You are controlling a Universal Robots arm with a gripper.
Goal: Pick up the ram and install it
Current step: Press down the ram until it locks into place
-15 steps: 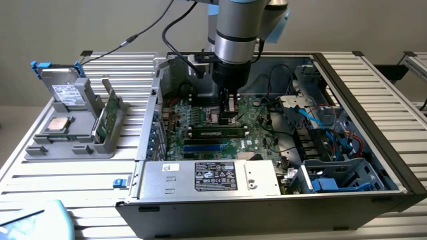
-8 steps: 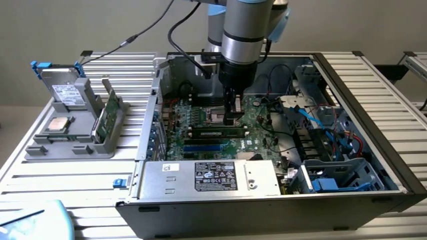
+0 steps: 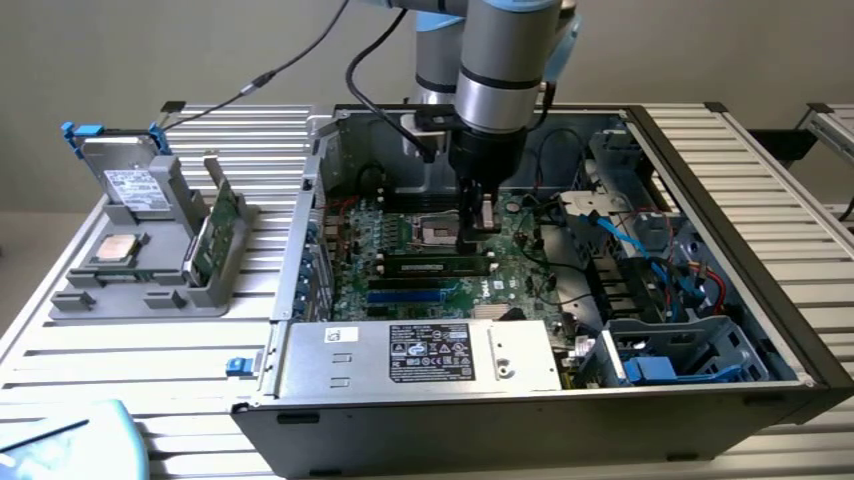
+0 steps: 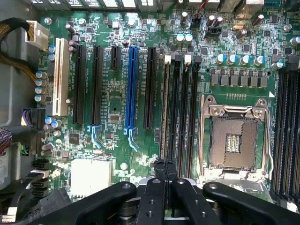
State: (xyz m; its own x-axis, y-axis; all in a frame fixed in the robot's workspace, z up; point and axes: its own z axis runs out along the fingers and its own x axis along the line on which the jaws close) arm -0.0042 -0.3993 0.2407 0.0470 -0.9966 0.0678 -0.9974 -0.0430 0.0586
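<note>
Ram (image 3: 427, 266) is sitting edge-up in one of the long black slots on the motherboard (image 3: 400, 240), with its label showing in the exterior view. In the wrist view it is appearing as a thin line (image 4: 165, 112) running straight away from the fingertips. The gripper (image 3: 475, 235) is reaching down into the open computer case (image 3: 747, 200), its two fingers (image 4: 158, 187) pressing together with no gap, right over the near end of the stick; whether they are touching it I cannot tell. Just beside the slots the empty processor socket (image 4: 233, 140) is lying open, and a blue slot (image 4: 131, 86) is running parallel on the other side. On the exterior view's left, well apart, a grey holder (image 3: 134, 290) is carrying a metal drive (image 3: 130, 185), a silver processor chip (image 3: 118, 248) and another green board (image 3: 220, 235) standing upright.
</note>
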